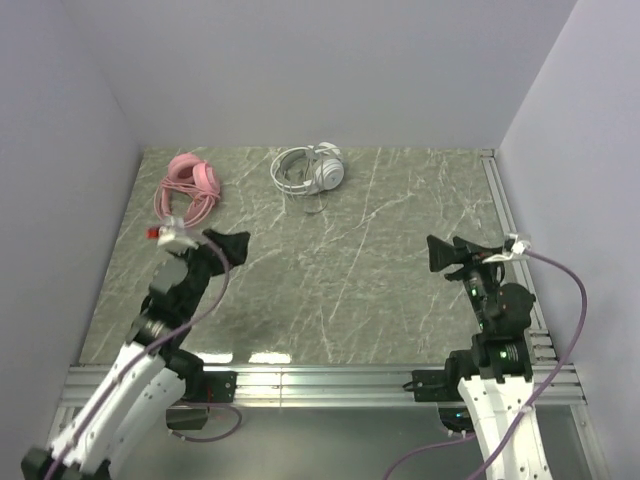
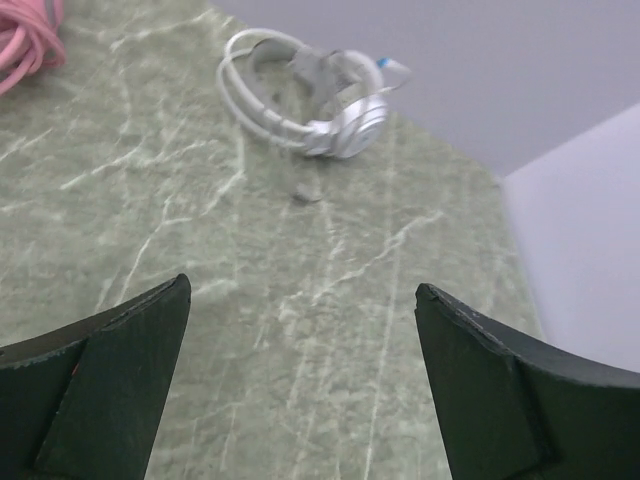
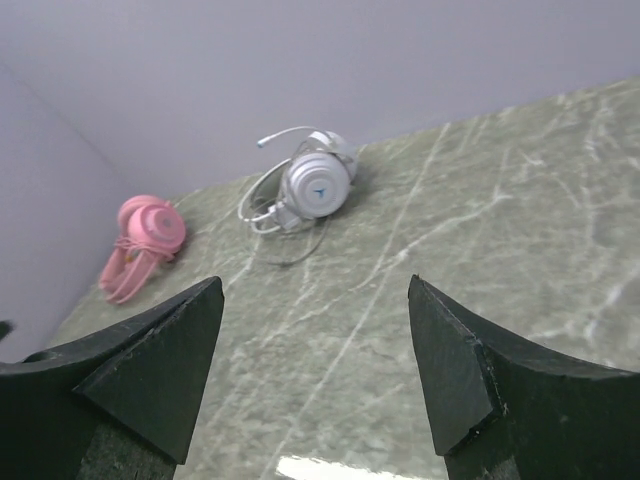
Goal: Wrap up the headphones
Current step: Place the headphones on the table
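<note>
The pink headphones lie at the far left of the marble table with their pink cable bundled against them; they also show in the right wrist view, and their cable shows in the left wrist view. The white headphones lie at the far middle with a thin dark cable in front; they also show in the left wrist view and right wrist view. My left gripper is open and empty, just in front of the pink headphones. My right gripper is open and empty at mid right.
The green marble table is closed in by lilac walls on the left, back and right. A metal rail runs along the near edge and another along the right edge. Purple cables trail from both arms.
</note>
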`<act>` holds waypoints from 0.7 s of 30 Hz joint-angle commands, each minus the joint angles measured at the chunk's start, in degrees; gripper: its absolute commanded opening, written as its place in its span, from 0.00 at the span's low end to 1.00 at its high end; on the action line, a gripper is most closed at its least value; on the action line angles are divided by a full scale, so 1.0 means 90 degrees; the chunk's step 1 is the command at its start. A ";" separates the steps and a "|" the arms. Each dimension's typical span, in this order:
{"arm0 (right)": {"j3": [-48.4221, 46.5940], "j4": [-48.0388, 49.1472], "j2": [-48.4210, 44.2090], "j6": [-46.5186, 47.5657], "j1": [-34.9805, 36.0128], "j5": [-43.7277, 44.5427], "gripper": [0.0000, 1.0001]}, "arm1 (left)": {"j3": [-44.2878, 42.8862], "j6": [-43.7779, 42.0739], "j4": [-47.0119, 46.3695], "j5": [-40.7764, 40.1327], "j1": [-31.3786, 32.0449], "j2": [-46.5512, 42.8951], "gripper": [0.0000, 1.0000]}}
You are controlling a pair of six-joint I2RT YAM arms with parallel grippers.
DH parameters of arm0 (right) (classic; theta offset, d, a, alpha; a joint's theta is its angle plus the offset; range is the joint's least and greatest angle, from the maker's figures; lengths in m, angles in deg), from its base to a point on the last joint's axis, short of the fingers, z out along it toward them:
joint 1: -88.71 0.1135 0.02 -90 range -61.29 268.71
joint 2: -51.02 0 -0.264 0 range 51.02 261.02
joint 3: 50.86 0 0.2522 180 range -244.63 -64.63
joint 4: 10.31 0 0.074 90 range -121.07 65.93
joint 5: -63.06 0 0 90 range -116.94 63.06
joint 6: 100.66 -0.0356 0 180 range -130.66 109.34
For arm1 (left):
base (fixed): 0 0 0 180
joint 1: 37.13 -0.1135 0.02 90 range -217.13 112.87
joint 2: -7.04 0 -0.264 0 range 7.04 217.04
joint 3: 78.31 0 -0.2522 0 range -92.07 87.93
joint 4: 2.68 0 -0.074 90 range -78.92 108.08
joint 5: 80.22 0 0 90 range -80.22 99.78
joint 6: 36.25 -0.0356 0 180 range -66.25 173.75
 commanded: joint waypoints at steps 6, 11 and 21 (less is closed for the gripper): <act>0.0300 -0.1067 -0.1099 0.0307 0.0049 0.0668 0.81 | 0.1299 -0.0231 0.0641 -0.0105 0.0049 -0.2847 0.99; 0.0222 -0.1282 -0.1138 0.0318 0.0049 0.0717 0.80 | 0.1476 -0.0104 0.0856 -0.0144 0.0049 -0.3610 0.99; 0.0270 -0.1380 -0.1343 0.0269 0.0049 0.0687 0.79 | 0.1369 0.0013 0.0925 -0.0056 0.0078 -0.3348 0.99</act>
